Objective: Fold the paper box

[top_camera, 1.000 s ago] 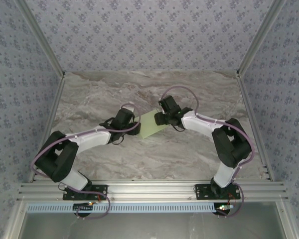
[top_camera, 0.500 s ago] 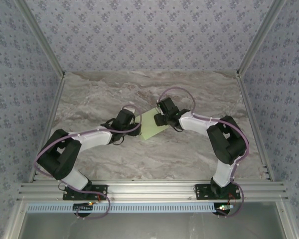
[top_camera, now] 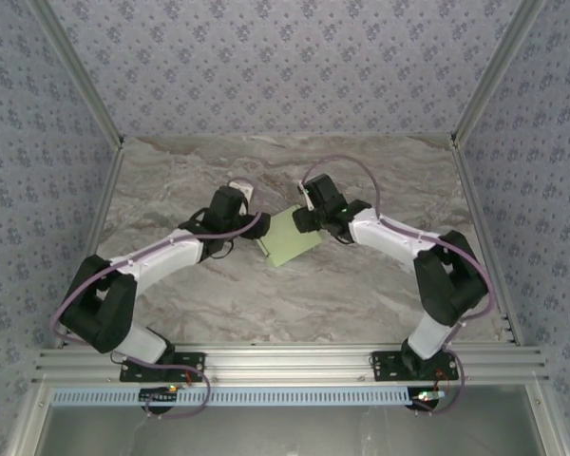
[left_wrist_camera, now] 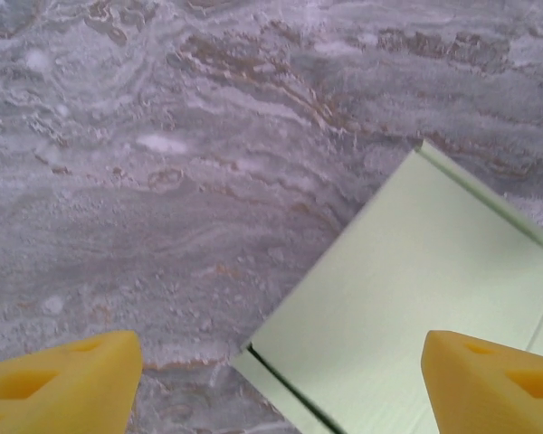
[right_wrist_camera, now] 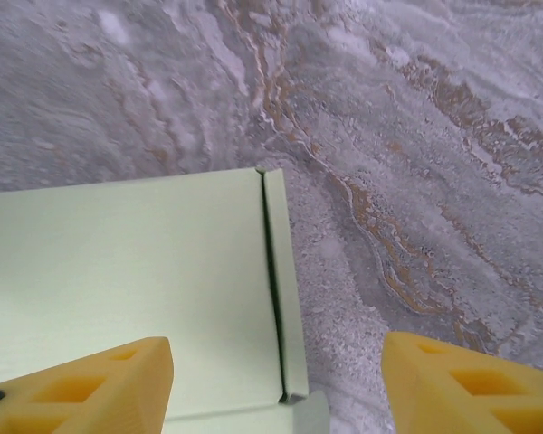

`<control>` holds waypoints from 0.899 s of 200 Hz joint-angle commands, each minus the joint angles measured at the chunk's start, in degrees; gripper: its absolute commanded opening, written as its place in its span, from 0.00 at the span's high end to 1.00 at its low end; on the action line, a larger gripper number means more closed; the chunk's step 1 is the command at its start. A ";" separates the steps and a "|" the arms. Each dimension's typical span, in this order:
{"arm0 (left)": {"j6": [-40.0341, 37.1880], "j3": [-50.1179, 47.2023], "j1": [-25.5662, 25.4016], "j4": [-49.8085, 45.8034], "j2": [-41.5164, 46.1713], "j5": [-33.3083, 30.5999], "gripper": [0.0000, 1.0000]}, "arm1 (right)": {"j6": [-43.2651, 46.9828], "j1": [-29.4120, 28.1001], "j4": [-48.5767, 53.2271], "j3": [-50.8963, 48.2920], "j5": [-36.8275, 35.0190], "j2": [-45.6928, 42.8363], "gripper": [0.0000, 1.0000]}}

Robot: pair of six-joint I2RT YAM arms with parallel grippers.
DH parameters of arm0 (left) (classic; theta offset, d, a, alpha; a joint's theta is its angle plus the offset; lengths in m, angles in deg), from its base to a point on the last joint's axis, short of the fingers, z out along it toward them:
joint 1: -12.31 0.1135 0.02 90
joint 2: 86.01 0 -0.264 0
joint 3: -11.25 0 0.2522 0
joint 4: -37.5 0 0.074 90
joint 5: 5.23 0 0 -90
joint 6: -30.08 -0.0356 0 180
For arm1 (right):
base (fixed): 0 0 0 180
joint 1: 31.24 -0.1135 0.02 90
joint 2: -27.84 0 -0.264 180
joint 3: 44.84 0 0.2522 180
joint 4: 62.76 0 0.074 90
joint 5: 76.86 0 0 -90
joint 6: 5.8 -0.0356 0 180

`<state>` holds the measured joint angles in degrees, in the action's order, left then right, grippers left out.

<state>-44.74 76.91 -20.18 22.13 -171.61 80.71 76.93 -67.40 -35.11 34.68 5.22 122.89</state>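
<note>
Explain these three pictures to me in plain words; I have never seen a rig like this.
Two robot arms are bolted at the near edge of a marble-patterned table. The overhead picture looks down on both arms from above and behind. The other two pictures come from a camera on each wrist, and the yellow wedges at the bottom are the tools' own fingers. Between the arms lies a pale green paper box, flat on the table. The left tool and the right tool stand open over opposite sides of it. Neither holds anything.
</note>
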 commanded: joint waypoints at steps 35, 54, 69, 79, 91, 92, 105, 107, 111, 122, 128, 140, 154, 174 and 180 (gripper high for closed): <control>-3.82 10.42 4.14 -7.79 -10.09 15.65 0.19 | -6.56 -0.54 9.06 -12.24 13.44 -13.35 0.35; -4.19 13.00 5.12 -8.87 -13.12 18.95 0.19 | -10.30 -0.33 6.62 -18.14 19.43 -15.56 0.33; -4.31 15.31 5.89 -10.12 -15.74 21.68 0.19 | -13.15 -0.39 2.28 -21.38 24.29 -14.93 0.33; -5.06 17.04 5.95 -11.61 -17.46 22.60 0.19 | -14.51 -0.33 -0.46 -22.26 26.39 -13.58 0.33; -5.93 18.64 5.96 -13.00 -19.24 23.79 0.19 | -15.91 -0.17 -3.92 -22.61 28.39 -11.67 0.33; -5.98 18.70 5.95 -13.08 -19.38 23.90 0.19 | -15.97 -0.15 -4.20 -22.61 28.57 -11.48 0.33; -6.30 19.69 5.95 -13.65 -20.79 25.49 0.19 | -17.72 0.38 -8.10 -22.78 30.39 -9.72 0.33; -6.35 19.81 5.99 -13.81 -21.04 25.76 0.19 | -18.01 0.57 -8.62 -22.85 30.70 -9.40 0.33; -6.31 20.07 5.97 -14.02 -21.44 26.40 0.19 | -18.37 0.84 -9.59 -22.71 31.26 -8.93 0.33; -6.30 20.38 6.06 -14.36 -22.13 28.45 0.20 | -19.27 1.87 -11.65 -22.56 32.41 -7.55 0.34; -6.10 20.22 6.09 -14.25 -22.28 29.34 0.20 | -19.65 2.44 -12.51 -22.51 32.54 -6.93 0.35; -5.49 19.55 6.05 -13.83 -22.25 30.78 0.21 | -20.26 3.59 -14.33 -22.51 33.40 -5.76 0.35; -4.69 18.37 6.04 -13.05 -21.60 30.96 0.22 | -21.52 5.47 -16.45 -22.41 35.24 -4.32 0.36; -3.79 16.84 6.06 -12.16 -20.60 31.26 0.23 | -21.74 7.42 -18.05 -21.90 36.82 -2.87 0.39; -3.60 16.24 6.06 -11.81 -20.20 31.61 0.23 | -21.74 7.92 -18.18 -21.72 37.13 -2.55 0.39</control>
<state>-49.29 95.32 -14.26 10.22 -193.58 109.26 57.15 -61.32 -49.55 11.75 38.55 118.82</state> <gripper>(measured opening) 0.773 0.616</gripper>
